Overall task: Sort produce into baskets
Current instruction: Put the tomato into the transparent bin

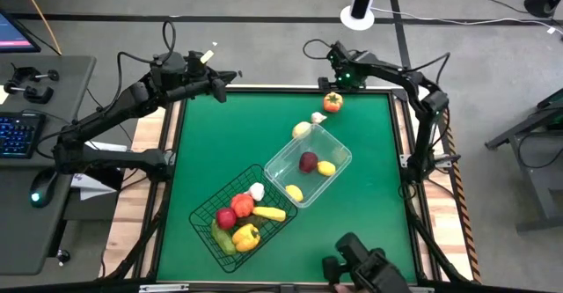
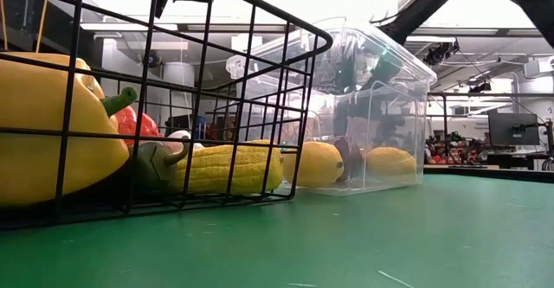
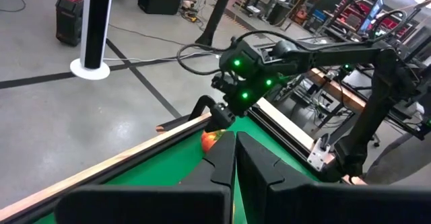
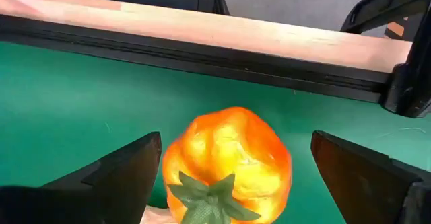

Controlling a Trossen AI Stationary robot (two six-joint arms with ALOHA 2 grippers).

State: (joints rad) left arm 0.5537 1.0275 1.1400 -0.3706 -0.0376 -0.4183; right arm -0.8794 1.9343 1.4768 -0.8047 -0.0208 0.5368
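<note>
An orange-red tomato (image 4: 229, 160) with a green stalk lies on the green table (image 1: 211, 143) near its far edge (image 1: 332, 102). My right gripper (image 4: 236, 143) is open, just above it, one finger on either side (image 1: 336, 87). My left gripper (image 3: 234, 158) is shut and empty, above the table's far left corner (image 1: 225, 76). The black wire basket (image 1: 230, 231) holds a red tomato, garlic, corn and a yellow pepper (image 2: 43, 132). The clear plastic container (image 1: 310, 143) holds a dark red fruit and two lemons. A pale yellow fruit (image 1: 302, 129) and a white garlic (image 1: 318, 117) lie loose.
A yellow lemon (image 1: 294, 192) lies in the clear container, on the side nearest the basket. A raised wooden rim (image 4: 202, 29) runs along the far edge, just behind the tomato. A dark device (image 1: 369, 271) stands at the near edge. Bare green table lies to the left and right.
</note>
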